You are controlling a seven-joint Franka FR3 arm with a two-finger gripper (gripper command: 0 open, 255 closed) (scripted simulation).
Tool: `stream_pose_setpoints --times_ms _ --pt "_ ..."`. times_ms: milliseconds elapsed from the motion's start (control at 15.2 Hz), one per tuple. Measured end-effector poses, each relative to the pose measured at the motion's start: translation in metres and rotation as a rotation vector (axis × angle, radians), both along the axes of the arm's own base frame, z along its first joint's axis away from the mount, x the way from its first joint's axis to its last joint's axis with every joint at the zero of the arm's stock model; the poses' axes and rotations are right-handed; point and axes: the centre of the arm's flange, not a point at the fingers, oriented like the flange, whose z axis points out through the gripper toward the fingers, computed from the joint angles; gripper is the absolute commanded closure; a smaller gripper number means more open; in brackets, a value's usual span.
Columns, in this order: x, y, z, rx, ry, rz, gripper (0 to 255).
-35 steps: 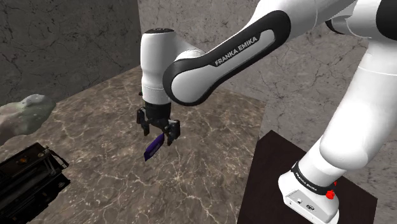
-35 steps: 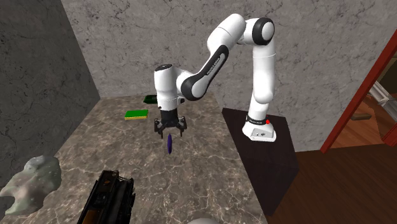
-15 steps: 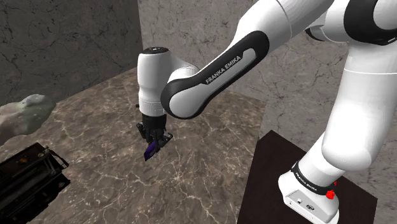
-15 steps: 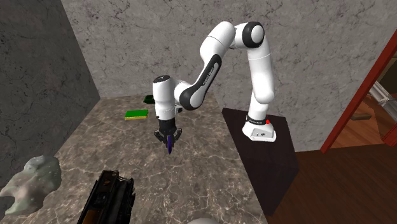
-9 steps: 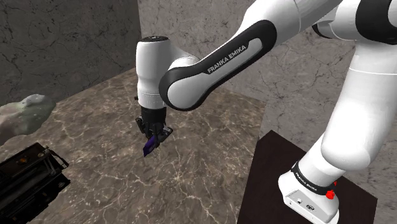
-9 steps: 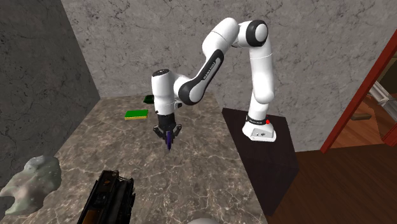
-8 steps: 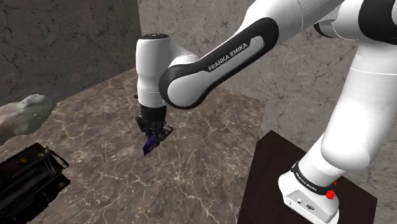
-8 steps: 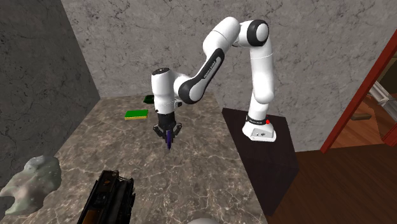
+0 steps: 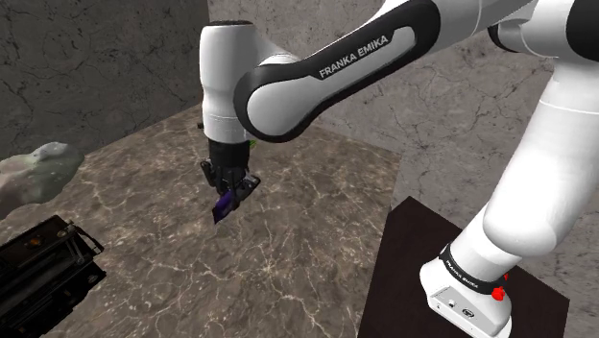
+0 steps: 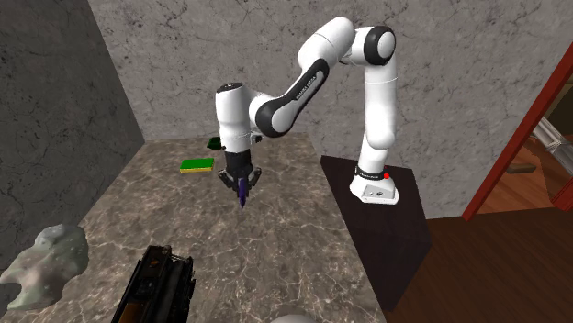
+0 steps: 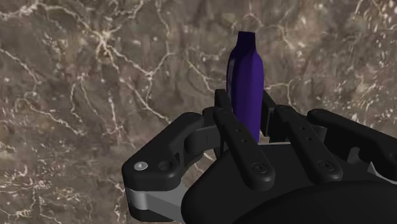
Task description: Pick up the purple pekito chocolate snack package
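Finding one: my jaws were closed on the purple package [image 11: 246, 83]. In the wrist view one finger [image 11: 238, 143] lay against each of its broad faces, with no gap visible on either side. I held nothing else.

Finding two, position: the package sat between the jaws and ran out beyond the fingertips. Only its near end was clamped, and the greater part stood past the tips, toward the marbled worktop [image 11: 95, 76].

Finding three, axis: its long axis ran nearly in line with my fingers. In the shoulder view it hung below the jaws with its free end leaning a little to one side. In the wrist view I met it edge-on, as a narrow, tapering shape.

Finding four, clearance: the free end appeared to be off the worktop, with bare surface directly beneath the jaws. I judged the pick to be essentially made and the lift under way.

Finding five, the coming move: any further rise should follow the package's own axis, straight away from the worktop. Because the grip was near one end, the risk I noted was the package pivoting or slipping between the pads.

The green flat item [image 10: 196, 165] and the black appliance [image 10: 161, 289] lay well apart from the jaws.
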Motion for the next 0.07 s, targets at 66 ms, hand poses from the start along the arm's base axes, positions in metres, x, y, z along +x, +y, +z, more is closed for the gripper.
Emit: stream_pose_setpoints --times_ms 66 --pt "0.0001 -0.0007 0.0029 0.0 0.0 0.0 255"
